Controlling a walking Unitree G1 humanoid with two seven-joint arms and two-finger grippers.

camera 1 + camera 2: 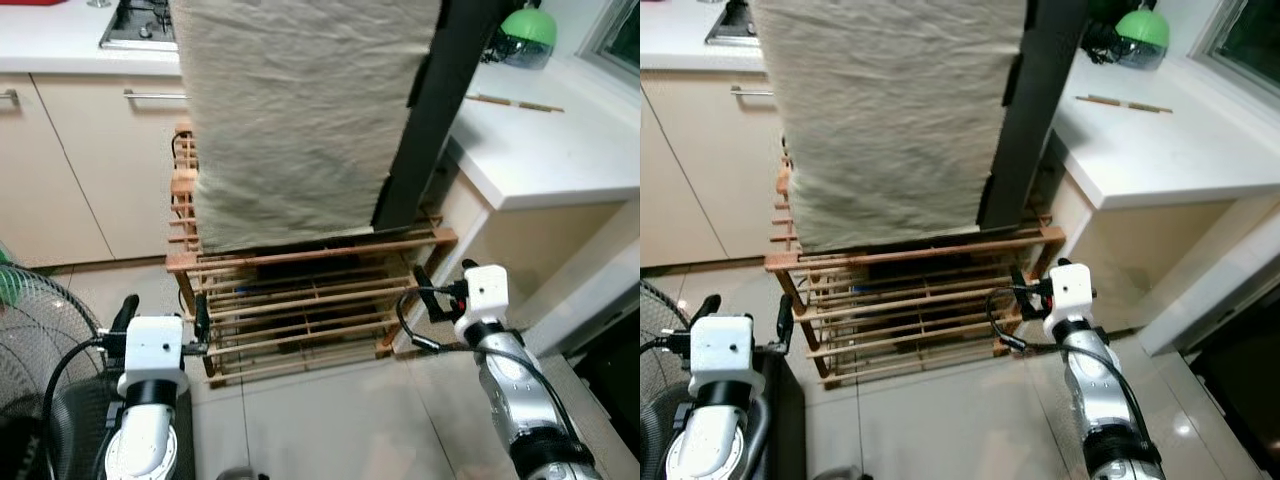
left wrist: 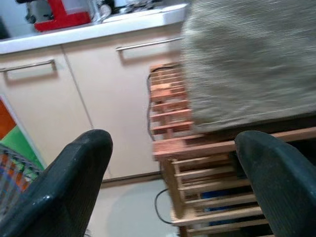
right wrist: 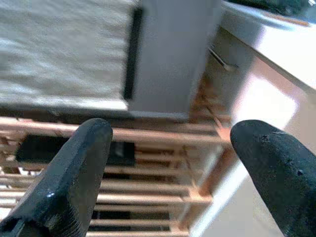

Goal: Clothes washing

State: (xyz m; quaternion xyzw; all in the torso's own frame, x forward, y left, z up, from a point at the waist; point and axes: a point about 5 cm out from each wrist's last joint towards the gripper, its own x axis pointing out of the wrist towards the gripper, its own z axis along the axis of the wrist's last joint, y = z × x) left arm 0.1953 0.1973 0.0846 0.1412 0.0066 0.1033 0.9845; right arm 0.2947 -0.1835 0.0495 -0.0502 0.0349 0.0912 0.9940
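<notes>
Standing in front of the kitchen units now, and both arms are raised low with nothing in them. Over on the left there's a fan [image 1: 25, 330] with its wire cage right by the left arm; a wide swing that way could clip it. The left hand [image 1: 160, 318] hovers above the floor tiles with its two black fingers [image 2: 64, 182] spread wide apart, gripping nothing, and it looks toward the near corner of the wooden rack [image 1: 300, 300].

Centre stage is the task's thing: a big beige cloth [image 1: 300, 110] draped over something tall and dark that stands on top of the slatted rack, hanging down to the top shelf. A cable [image 2: 160, 205] trails beside the rack's leg, and I'd call that a snag risk if a finger dips low.

The bigger worry, as I judge it, is the pull itself. Tug that cloth from one corner and the dark upright piece [image 1: 435, 110] under it could tip or drag forward, since it seems only to rest on the slats. Fingers could also slip between the slats and jam.

On the right, the right hand [image 1: 440, 290] is equally wide open and empty, close to the rack's right end and near the white desk [image 1: 540, 160], where a green jar [image 1: 522, 35] and a thin stick [image 1: 515, 102] sit; a high lift there could knock the edge.
</notes>
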